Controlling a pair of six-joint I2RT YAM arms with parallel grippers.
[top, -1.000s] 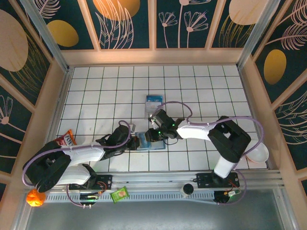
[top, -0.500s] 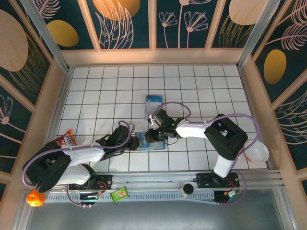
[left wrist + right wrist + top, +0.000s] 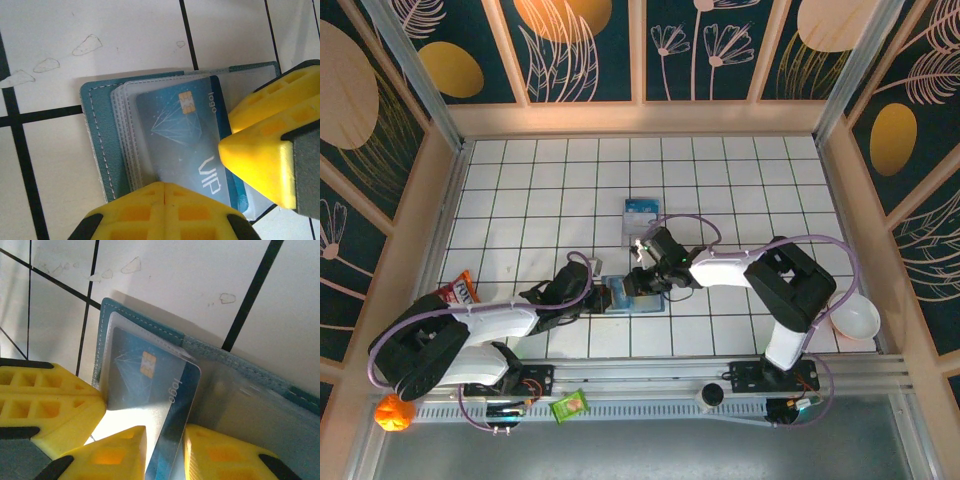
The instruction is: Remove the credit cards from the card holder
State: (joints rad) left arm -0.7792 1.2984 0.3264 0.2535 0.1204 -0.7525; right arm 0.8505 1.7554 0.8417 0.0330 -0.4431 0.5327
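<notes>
The teal card holder (image 3: 656, 303) lies open on the white tiles, clear sleeves (image 3: 127, 125) fanned out. My left gripper (image 3: 165, 184) is shut, its tips pressed on the holder's near edge (image 3: 607, 296). A blue credit card (image 3: 185, 135) with a gold chip, "logo" and "VIP" sticks partly out of a sleeve. My right gripper (image 3: 165, 432) has the card's (image 3: 150, 380) free end between its yellow fingers (image 3: 225, 455), not yet closed on it. From above, the right gripper (image 3: 640, 283) sits over the holder's middle. The left gripper's yellow finger (image 3: 45, 405) rests beside the card.
A clear plastic case with a blue-and-white insert (image 3: 641, 218) lies two tiles behind the holder. A white bowl (image 3: 856, 321) sits at the right edge and a snack bag (image 3: 458, 292) at the left. An orange (image 3: 388, 412) and a green packet (image 3: 570, 405) lie on the front rail.
The right gripper's jaws have narrowed around the card and its arm has edged slightly left. The left gripper stays shut and has not moved.
</notes>
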